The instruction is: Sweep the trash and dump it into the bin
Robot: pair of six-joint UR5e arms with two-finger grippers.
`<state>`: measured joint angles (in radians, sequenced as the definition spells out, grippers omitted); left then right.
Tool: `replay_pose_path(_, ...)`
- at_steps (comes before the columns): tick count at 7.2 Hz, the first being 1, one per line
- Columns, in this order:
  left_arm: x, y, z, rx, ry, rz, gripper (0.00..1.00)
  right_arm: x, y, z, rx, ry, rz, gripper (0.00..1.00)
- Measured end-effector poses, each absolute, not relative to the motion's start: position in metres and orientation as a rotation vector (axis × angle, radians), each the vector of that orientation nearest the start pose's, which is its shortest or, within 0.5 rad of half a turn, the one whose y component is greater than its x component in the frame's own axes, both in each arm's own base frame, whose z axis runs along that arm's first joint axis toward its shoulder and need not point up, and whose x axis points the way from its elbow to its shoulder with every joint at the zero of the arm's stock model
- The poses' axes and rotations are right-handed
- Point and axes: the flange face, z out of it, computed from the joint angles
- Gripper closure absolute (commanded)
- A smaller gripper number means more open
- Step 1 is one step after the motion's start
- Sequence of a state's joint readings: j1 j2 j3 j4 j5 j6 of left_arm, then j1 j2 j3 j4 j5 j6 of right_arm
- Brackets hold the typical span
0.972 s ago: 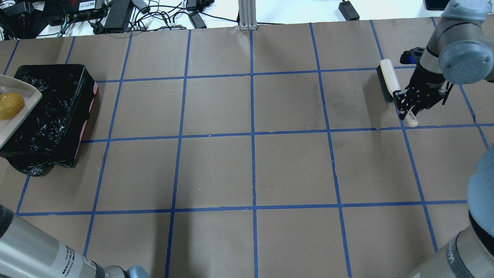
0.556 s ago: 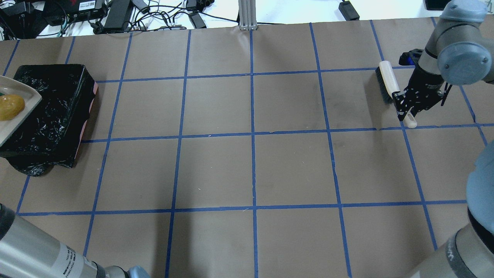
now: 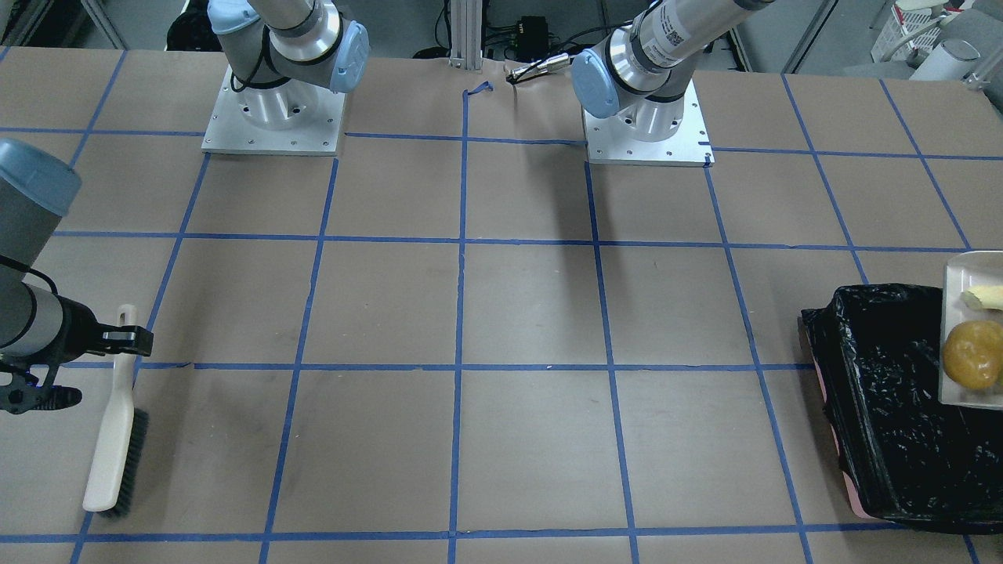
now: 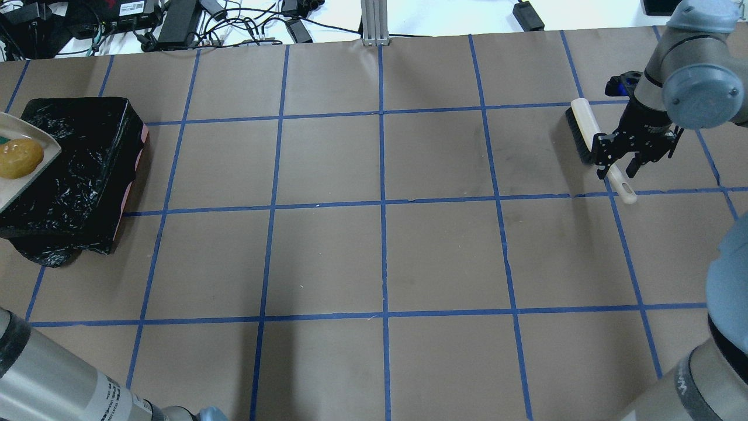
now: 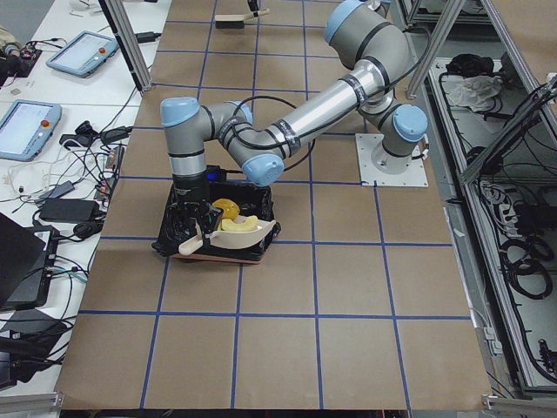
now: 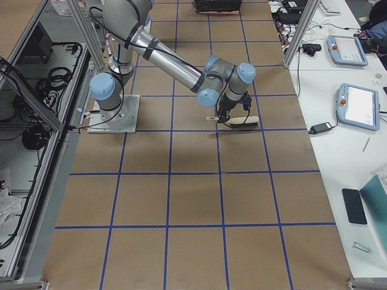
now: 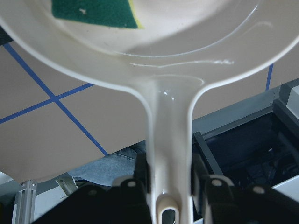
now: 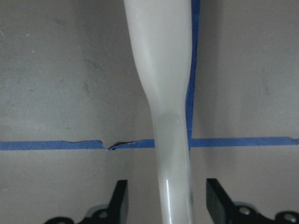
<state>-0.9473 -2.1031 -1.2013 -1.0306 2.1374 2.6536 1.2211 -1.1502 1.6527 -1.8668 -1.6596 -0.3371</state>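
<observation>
The left gripper [image 7: 169, 175] was clamped tight on the handle of the dustpan [image 7: 154, 70], holding the pan above the bin [image 4: 87, 169] at the left end of the table [image 4: 380, 263]. The yellow lump [image 4: 20, 158], cream piece [image 3: 983, 298] and sponge [image 7: 93, 11] all sat in the pan. Far right, the right gripper [image 8: 167, 198] straddled the handle of the brush [image 4: 584, 126], jaws apart and clear of it, while the brush lay on the table.
</observation>
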Motion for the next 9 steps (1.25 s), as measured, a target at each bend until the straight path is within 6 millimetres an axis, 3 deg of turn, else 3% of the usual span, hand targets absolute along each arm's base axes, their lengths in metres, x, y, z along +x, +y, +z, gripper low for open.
replay_pose_path(2, 0.343, -0.639, 0.427, -2.723, -1.873, -1.068, 1.00, -0.090, -0.603, 0.260, 0.012, 3.174, 0.326, 0.00)
replay_pose_path(3, 0.338, -0.640, 0.428, -2.726, -1.864, -1.091, 1.00, -0.091, -0.603, 0.285, 0.019, 3.201, 0.266, 0.00)
replay_pose_path(5, 0.332, -0.640, 0.428, -2.741, -1.840, -1.131, 1.00, -0.081, -0.589, 0.359, 0.029, 3.252, 0.081, 0.00)
replay_pose_path(7, 0.323, -0.645, 0.432, -2.797, -1.784, -1.211, 1.00, -0.045, -0.571, 0.417, -0.019, 3.279, -0.081, 0.00)
replay_pose_path(9, 0.315, -0.650, 0.437, -2.835, -1.749, -1.284, 1.00, 0.018, -0.549, 0.456, -0.041, 3.258, -0.178, 0.00)
